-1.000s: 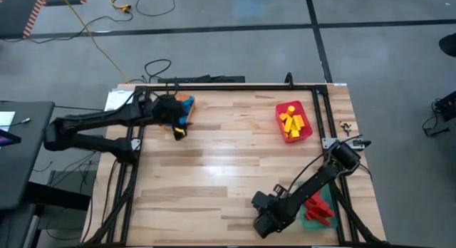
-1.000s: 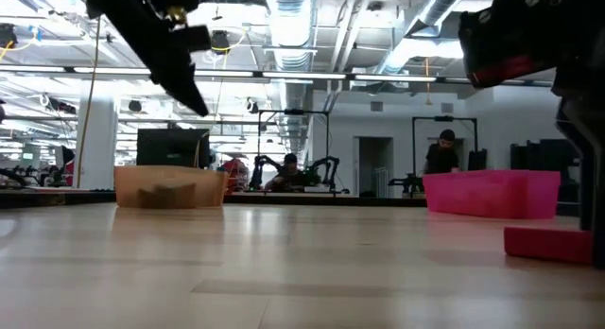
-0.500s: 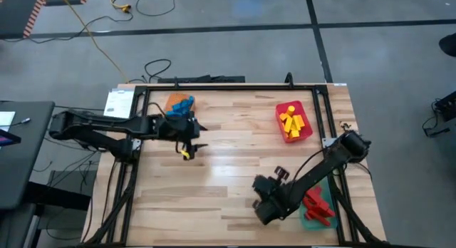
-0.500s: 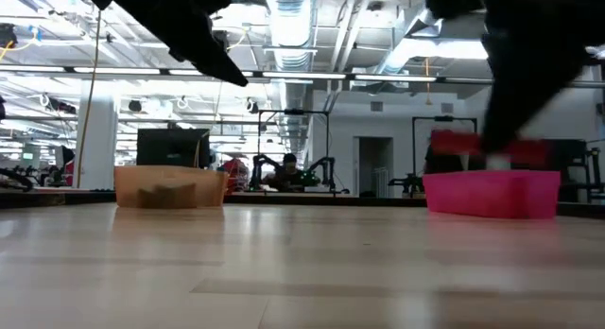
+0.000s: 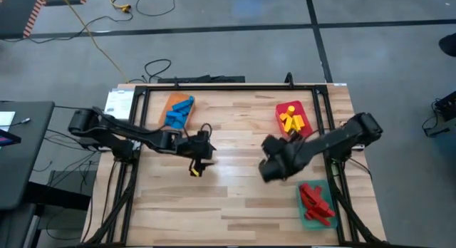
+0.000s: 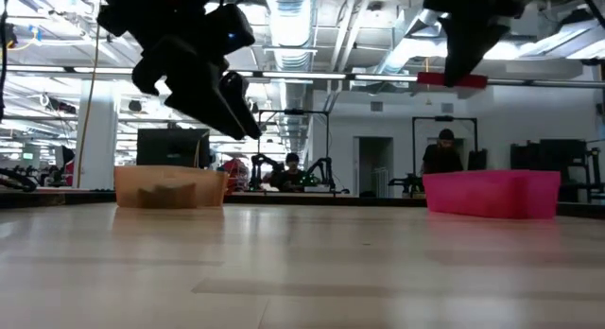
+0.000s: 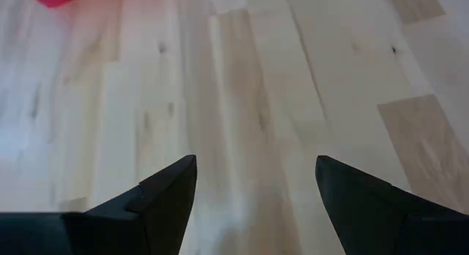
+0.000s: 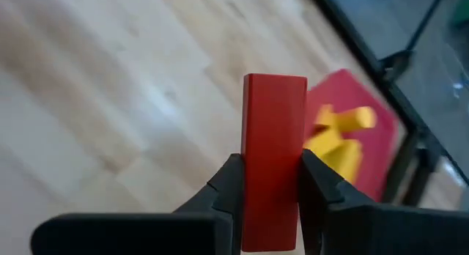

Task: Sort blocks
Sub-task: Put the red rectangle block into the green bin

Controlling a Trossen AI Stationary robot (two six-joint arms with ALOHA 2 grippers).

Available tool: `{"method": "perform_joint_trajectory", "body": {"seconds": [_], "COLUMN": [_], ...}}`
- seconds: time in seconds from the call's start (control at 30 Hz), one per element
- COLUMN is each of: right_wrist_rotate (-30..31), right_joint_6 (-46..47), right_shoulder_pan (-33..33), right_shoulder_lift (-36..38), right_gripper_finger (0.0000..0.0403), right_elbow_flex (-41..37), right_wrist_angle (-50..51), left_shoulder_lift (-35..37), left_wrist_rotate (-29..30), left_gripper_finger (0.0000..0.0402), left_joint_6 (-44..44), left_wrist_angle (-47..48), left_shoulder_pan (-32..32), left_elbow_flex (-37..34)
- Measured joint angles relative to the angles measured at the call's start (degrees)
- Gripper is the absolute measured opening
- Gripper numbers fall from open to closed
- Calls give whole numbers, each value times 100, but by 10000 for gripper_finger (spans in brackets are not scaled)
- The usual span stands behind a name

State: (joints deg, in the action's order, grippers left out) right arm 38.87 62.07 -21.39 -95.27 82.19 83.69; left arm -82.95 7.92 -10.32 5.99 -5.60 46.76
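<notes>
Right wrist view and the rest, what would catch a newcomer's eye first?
A red block stands pinched upright in the right claw, raised over the table's middle. Behind it the red tray holds yellow blocks. The left claw hangs open over bare wood.

Red block [image 8: 273, 160]: upright, pinched in the air.
Blue blocks [image 5: 177, 111]: heaped, table's far-left corner.
Yellow blocks [image 5: 291, 120]: far-right corner.
Red blocks [image 5: 314, 200]: near-right corner.
</notes>
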Motion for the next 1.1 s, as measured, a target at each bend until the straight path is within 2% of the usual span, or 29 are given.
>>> {"method": "perform_joint_trajectory", "body": {"seconds": [0.37, 0.6, 0.83, 1.1], "right_wrist_rotate": [28, -140, -1100, -2048], "right_joint_6": [-942, -1245, -1040, 149], "right_shoulder_pan": [1302, 1719, 1340, 125], "right_shoulder_lift": [729, 1018, 1074, 1071], "right_gripper_finger": [87, 87, 87, 87], "right_elbow_flex": [0, 0, 0, 0], "right_wrist_angle": [416, 394, 390, 555], "left_shoulder_lift": [-215, -215, -215, -215], "left_wrist_rotate": [-2, 0, -1, -2], "left_gripper_finger": [275, 275, 275, 275], "left_joint_6": [-20, -78, -86, -86], "left_wrist_angle": [-228, -180, -64, -71], "left_shoulder_pan": [-436, -555, -564, -564], "left_elbow_flex": [0, 0, -3, -7]}}
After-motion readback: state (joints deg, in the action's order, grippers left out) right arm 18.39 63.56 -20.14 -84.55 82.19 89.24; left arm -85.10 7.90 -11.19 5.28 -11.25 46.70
